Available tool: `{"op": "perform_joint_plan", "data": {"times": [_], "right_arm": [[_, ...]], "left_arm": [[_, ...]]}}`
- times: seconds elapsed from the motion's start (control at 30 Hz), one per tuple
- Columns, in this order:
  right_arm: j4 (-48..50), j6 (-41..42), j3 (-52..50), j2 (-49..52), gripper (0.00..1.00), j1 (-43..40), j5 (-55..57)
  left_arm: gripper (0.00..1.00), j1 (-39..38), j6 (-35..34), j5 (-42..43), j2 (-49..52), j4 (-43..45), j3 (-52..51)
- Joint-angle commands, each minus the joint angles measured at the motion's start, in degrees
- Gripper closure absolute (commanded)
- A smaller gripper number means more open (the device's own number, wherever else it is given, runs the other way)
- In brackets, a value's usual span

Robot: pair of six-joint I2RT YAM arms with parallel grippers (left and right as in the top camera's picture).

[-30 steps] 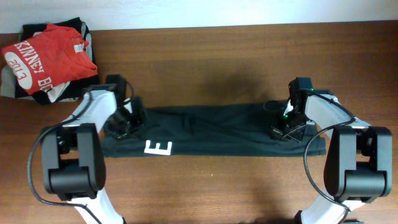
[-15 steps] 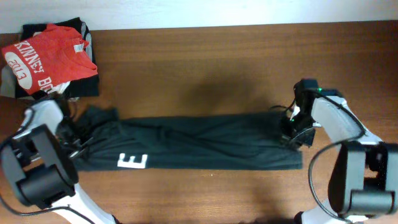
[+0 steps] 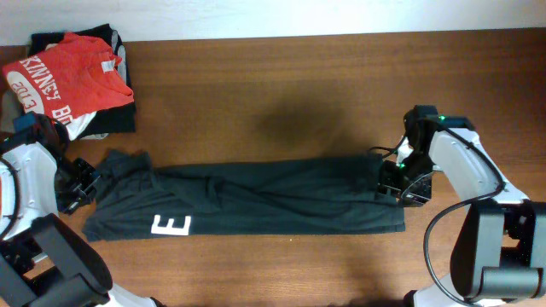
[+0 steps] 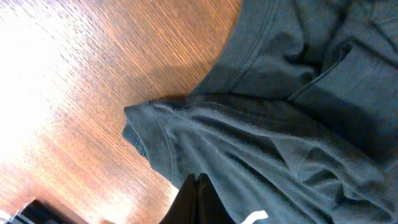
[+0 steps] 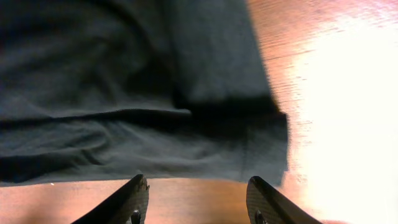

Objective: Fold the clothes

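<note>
The wooden table (image 3: 281, 77) fills the overhead view. Across its middle lies the shirt (image 3: 273, 200), black and folded into a long, narrow band running left to right. It is flat for most of its length, with soft creases. Its left end is wider and rumpled, with a corner bunched up toward the far side. The right end is squared off, and one layer there sits a little short of the layer beneath.

The right arm (image 3: 465, 166) bends in from the right edge over the band's right end. The left arm (image 3: 26, 170) comes in from the left edge, just beside the band's left end.

In the far left corner a red shirt (image 3: 64, 81) with white lettering lies on top of a pile (image 3: 115, 119) of dark and pale clothes, only a little apart from the black band. Nothing lies between the two.

The right gripper (image 3: 403, 183) hangs over the right end with its fingers (image 5: 137, 193) spread wide. They straddle the near hem and hold nothing. The left gripper (image 3: 77, 183) is at the left end. In its wrist view the fingers (image 4: 194, 199) are pressed together, with the rumpled cloth lying below them.

A white letter E (image 3: 171, 225) shows on the near edge of the band, toward the left.
</note>
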Motion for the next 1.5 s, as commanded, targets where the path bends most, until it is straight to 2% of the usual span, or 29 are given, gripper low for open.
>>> {"op": "perform_joint_plan", "data": {"times": [0.0,0.13,0.33,0.37,0.4,0.47,0.5,0.53,0.6,0.63,0.7,0.77,0.8,0.83,0.87,0.93,1.07,1.17,1.2,1.47], "right_arm": [[3.26,-0.31,-3.10,-0.72,0.44,0.94,-0.85],[5.70,2.69,-7.10,-0.61,0.42,0.92,1.33],[6.34,3.32,-7.74,-0.39,0.47,0.92,2.89],[6.51,3.32,-7.98,-0.35,0.51,0.92,2.99],[6.73,3.32,-8.09,-0.11,0.66,0.92,3.30],[7.39,3.37,-8.26,0.28,0.81,0.94,3.28],[7.39,3.34,-8.28,0.31,0.80,0.96,3.30],[7.34,3.34,-8.26,0.31,0.50,0.96,4.33],[7.26,4.24,-8.04,0.31,0.22,0.74,8.90],[6.05,4.17,-6.58,0.31,0.14,-0.63,8.81],[4.52,3.26,-4.00,0.31,0.12,-5.01,8.46],[4.11,0.98,-4.33,0.37,0.12,-8.94,3.48],[4.24,-0.83,-4.94,0.37,0.14,-9.92,0.44],[4.79,-1.05,-5.95,0.37,0.26,-9.97,-1.22],[4.92,-1.05,-6.62,0.37,0.31,-9.68,-1.33],[7.28,-1.01,-9.70,0.37,0.34,-8.22,-1.36],[9.60,-0.94,-11.39,0.37,0.63,-7.67,-1.77],[10.23,-0.72,-11.39,0.37,0.91,-7.67,-1.81],[10.51,-0.31,-11.34,0.37,0.95,-7.67,-1.77],[12.17,3.56,-6.14,0.37,0.96,-7.74,-3.19]], "left_arm": [[0.99,-0.15,1.11,0.87,-0.26,-0.57,0.50],[0.99,-0.15,1.14,2.62,-0.26,-0.63,0.50],[0.99,-0.15,1.14,2.64,-0.26,-0.63,0.50],[0.99,-0.15,1.14,2.64,-0.26,-0.66,0.50],[0.99,-0.15,1.14,2.64,-0.26,-0.63,0.50],[0.99,-0.15,1.14,2.64,-0.26,-0.63,0.50],[0.99,-0.15,1.14,2.64,-0.26,-0.68,0.50],[0.99,-0.15,1.14,2.64,-0.26,-0.68,0.50],[0.99,-0.15,1.14,2.91,-0.26,-0.66,0.50],[0.99,-0.15,1.14,3.21,-0.26,-0.68,0.50],[0.99,-0.15,1.27,3.26,-0.26,-0.68,0.50],[0.99,-0.15,1.81,3.30,-0.26,-0.68,0.50],[0.99,-0.26,1.79,3.32,-0.26,-0.66,0.50],[0.99,-0.48,1.79,3.32,-0.26,-0.63,0.50],[0.99,-0.92,1.79,3.30,-0.26,-0.55,0.50],[0.99,-2.03,2.01,3.26,-0.26,-0.33,0.50],[0.99,-2.99,2.21,3.26,-0.26,-0.20,0.50],[0.99,-2.99,2.23,3.26,-0.26,-0.22,0.50],[0.99,-2.99,2.21,3.28,-0.26,-0.22,0.50],[0.99,-2.99,2.21,3.26,-0.26,0.04,0.50]]}}
